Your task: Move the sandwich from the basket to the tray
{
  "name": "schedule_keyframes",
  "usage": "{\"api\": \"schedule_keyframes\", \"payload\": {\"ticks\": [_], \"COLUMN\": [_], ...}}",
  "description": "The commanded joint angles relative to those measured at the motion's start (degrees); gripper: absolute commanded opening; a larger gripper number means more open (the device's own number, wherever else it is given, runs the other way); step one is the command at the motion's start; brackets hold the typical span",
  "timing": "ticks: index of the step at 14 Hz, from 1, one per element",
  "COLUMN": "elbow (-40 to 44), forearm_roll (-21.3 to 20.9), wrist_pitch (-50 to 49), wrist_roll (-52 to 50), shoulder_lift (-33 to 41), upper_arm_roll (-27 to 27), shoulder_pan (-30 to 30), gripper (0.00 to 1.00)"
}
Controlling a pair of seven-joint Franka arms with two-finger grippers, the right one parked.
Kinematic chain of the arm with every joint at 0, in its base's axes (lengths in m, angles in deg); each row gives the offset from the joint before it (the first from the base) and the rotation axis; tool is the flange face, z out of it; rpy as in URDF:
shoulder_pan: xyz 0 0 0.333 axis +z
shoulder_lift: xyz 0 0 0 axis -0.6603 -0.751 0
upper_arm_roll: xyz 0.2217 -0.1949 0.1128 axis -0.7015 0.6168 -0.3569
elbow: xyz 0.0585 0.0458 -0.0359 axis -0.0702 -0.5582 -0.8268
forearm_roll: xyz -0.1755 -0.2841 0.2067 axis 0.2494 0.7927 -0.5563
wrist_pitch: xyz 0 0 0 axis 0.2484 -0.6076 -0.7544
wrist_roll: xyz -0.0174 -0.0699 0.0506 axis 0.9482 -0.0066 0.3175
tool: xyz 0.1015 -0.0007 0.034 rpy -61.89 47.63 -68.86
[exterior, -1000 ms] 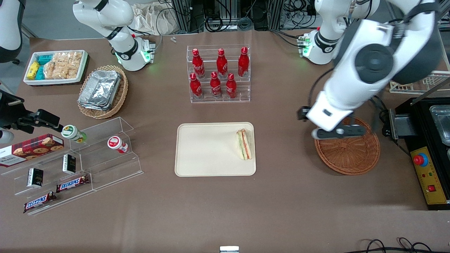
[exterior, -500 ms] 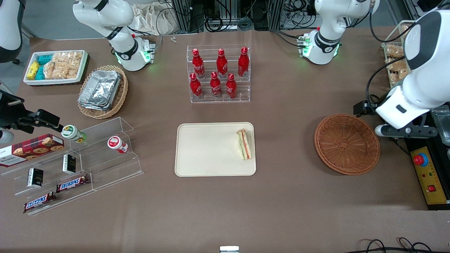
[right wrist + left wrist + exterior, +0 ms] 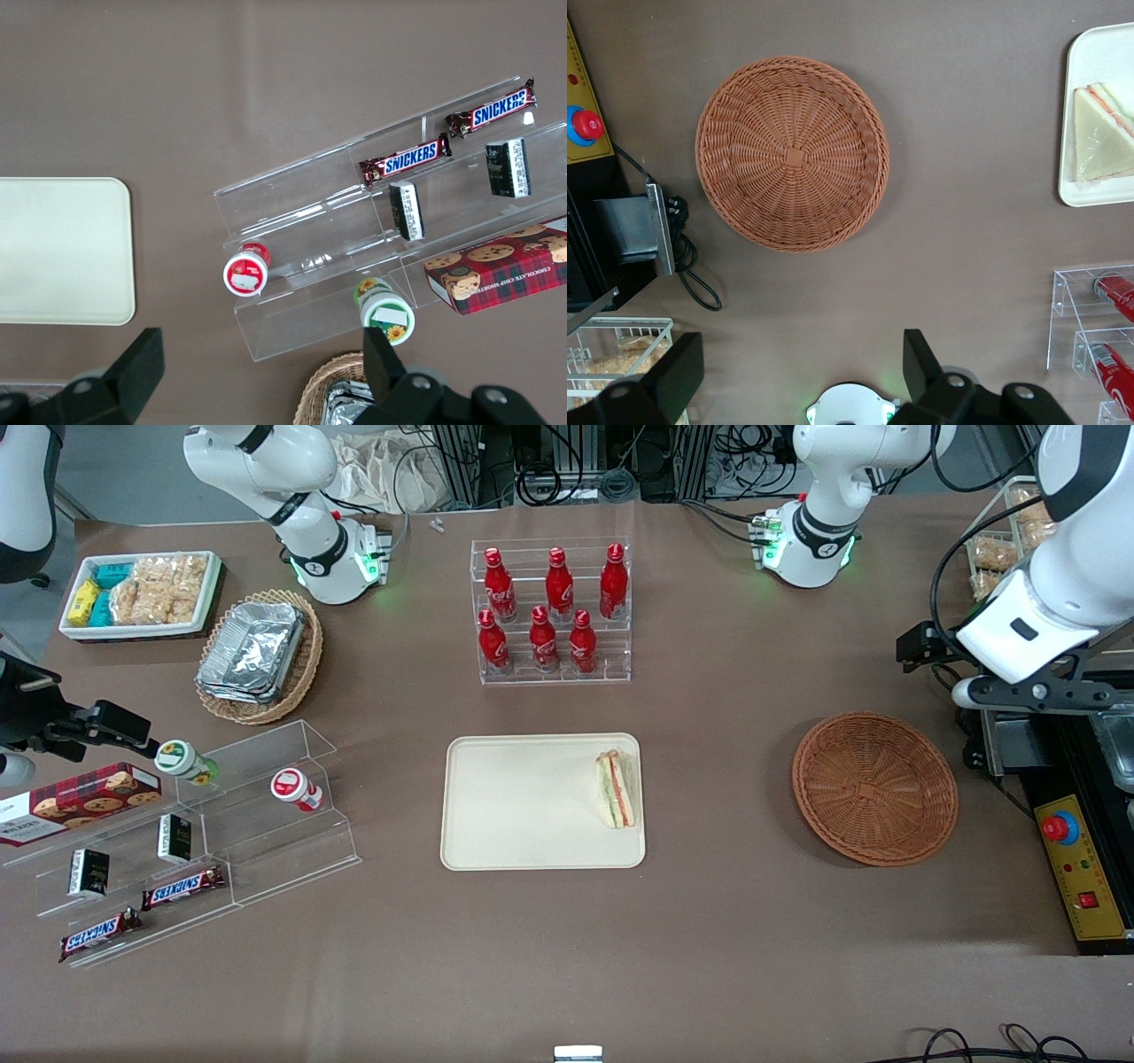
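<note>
- Sandwich is seen lying on the tray, at approx 3 o'clock of the tray's surface, just inside the rim at the working-arm end. Wedge is laid flat-ish, filling edge w/ orange-red + green layers shown.
- Same sandwich is caught in the left wrist view, on the tray; clear wrap is visible.
- Basket is found w/ nothing in it, on the table, well apart from the tray, at 3 o'clock from it. Bare woven floor confirmed in wrist view.
- Gripper is held high, at approx 1 o'clock from the basket, over bare table at the working-arm end, beside the black box w/ the red button.
- Claw is released: fingers are spread wide, nothing gripped between them.
- Bottle rack is placed at 12 o'clock from the tray, farther from the front cam; six red bottles are counted in it.
</note>
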Motion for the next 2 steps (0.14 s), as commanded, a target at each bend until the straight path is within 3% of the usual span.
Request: {"api": "schedule_keyframes", "payload": {"ticks": [1,2], "elbow": [-1.08,-1.08], "forearm_roll": [0.6,0.51], "wrist_pitch": [-0.25,-0.25], "wrist_roll": [0.16,-0.1], "shoulder_lift": [0.99,0.99], "upper_arm_roll": [0.61,0.61], "shoulder_pan": [1.04,1.04], "gripper": [1.0,1.0]}}
